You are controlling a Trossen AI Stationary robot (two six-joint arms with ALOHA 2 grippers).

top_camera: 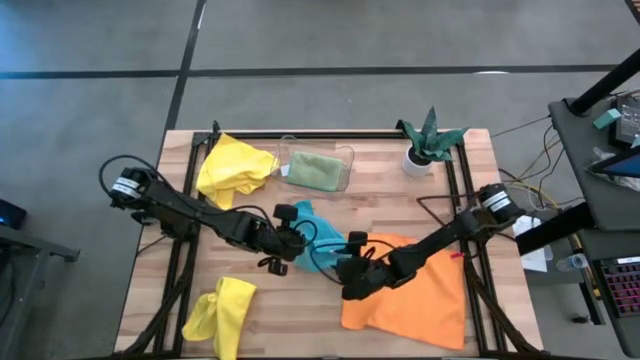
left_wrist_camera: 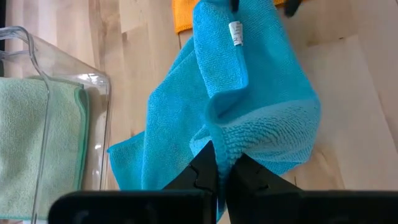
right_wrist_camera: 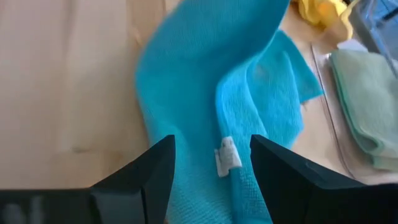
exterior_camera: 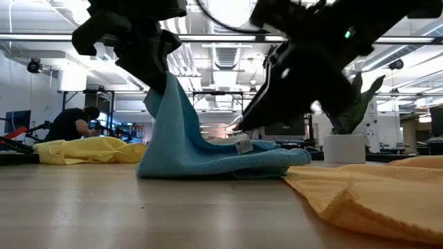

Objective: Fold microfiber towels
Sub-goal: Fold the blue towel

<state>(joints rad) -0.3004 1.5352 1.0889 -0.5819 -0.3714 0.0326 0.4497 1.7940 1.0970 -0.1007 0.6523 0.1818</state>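
Observation:
A turquoise towel [top_camera: 318, 236] lies mid-table, one part raised. My left gripper [left_wrist_camera: 222, 163] is shut on that raised part, which stands up in the low view [exterior_camera: 166, 104]. My right gripper [right_wrist_camera: 211, 146] is open. It slants down over the towel's low end, a finger on each side of the edge with the white tag [right_wrist_camera: 226, 155]. An orange towel [top_camera: 415, 290] lies spread under my right arm. Two yellow towels lie bunched at the far left [top_camera: 235, 165] and near left [top_camera: 222, 312]. A folded green towel [top_camera: 318, 170] rests in a clear tray [top_camera: 348, 152]. My left gripper pinches a bunched fold of the turquoise towel [left_wrist_camera: 224, 140] between its two fingers, coming from above at a slant from the table's left. The held fold is lifted, and the cloth drapes down from it. The lower end [exterior_camera: 228, 162] lies on the table. My right gripper: I cannot tell whether its fingers touch the towel.
A small plant in a white pot [top_camera: 425, 150] stands at the far right. The black frame rails [top_camera: 330, 133] run along the table's far edge and sides. Bare wood [top_camera: 290, 320] shows near the front, between the yellow and orange towels.

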